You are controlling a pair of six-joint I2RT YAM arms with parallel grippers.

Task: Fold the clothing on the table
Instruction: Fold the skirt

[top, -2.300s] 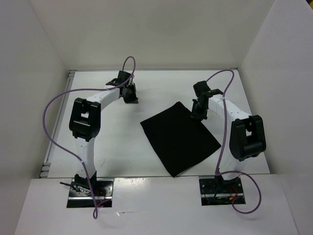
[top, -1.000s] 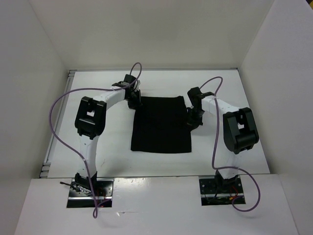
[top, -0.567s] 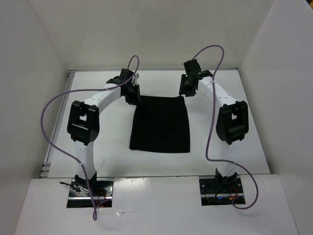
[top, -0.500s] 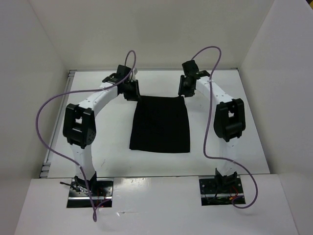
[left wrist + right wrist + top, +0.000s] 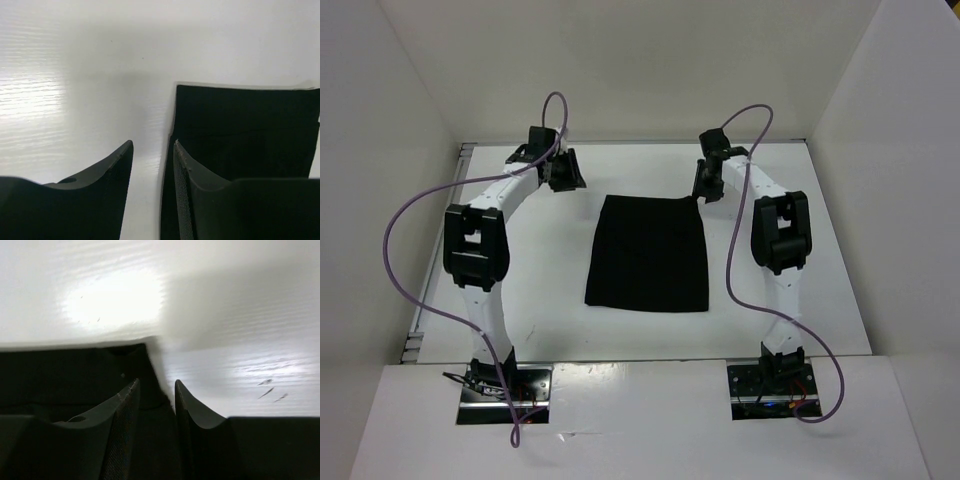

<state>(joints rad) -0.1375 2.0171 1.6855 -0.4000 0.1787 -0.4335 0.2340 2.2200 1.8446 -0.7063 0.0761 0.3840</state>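
The clothing (image 5: 648, 255) is a plain black piece of soft fabric, lying flat and smooth at the middle of the white bench (image 5: 540, 270). It forms a near-rectangle, its long sides running from 12 to 6 o'clock. The 12 o'clock edge is slightly narrower than the 6 o'clock edge. The left wrist view shows its 11 o'clock corner (image 5: 245, 130) square and flat on the bench (image 5: 75, 75). The right wrist view shows its 1 o'clock corner (image 5: 65, 375) slightly rumpled against the glossy surface (image 5: 225, 340).
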